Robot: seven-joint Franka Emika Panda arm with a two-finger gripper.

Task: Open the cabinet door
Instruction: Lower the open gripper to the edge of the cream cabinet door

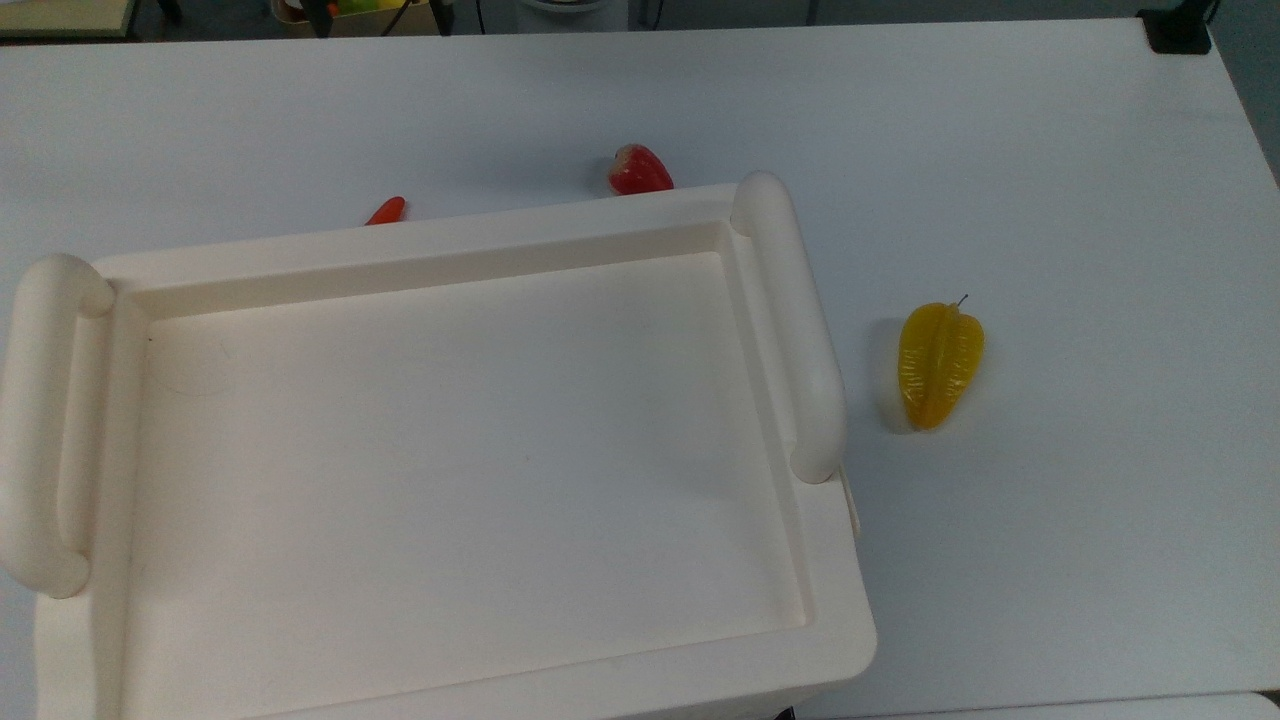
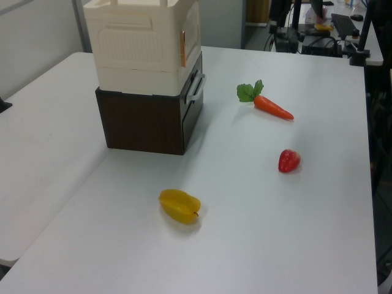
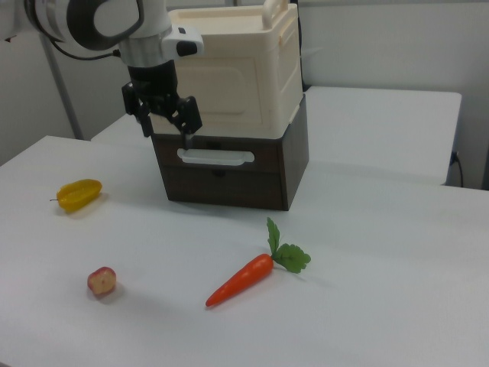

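We see the cream cabinet (image 3: 229, 73) stacked on a dark brown drawer unit (image 3: 229, 172), set toward one long edge of the white table (image 3: 382, 290); in the left view it sits near the table's far left corner. The cabinet door (image 3: 218, 84) is the framed cream panel on the front in the right view, flush with the body and closed. Just below it a pale bar handle (image 3: 215, 157) runs across the brown drawer front.

Open table spreads out in front. A carrot (image 3: 248, 277) lies well out from the drawer front, a red fruit (image 3: 102, 280) nearer the right view's bottom left, and a yellow starfruit (image 3: 79, 193) off to the right view's left side, all well apart.

The gripper (image 3: 164, 115) hangs in front of the door's lower left corner in the right view, fingers spread fully, empty. It is well clear of the door.
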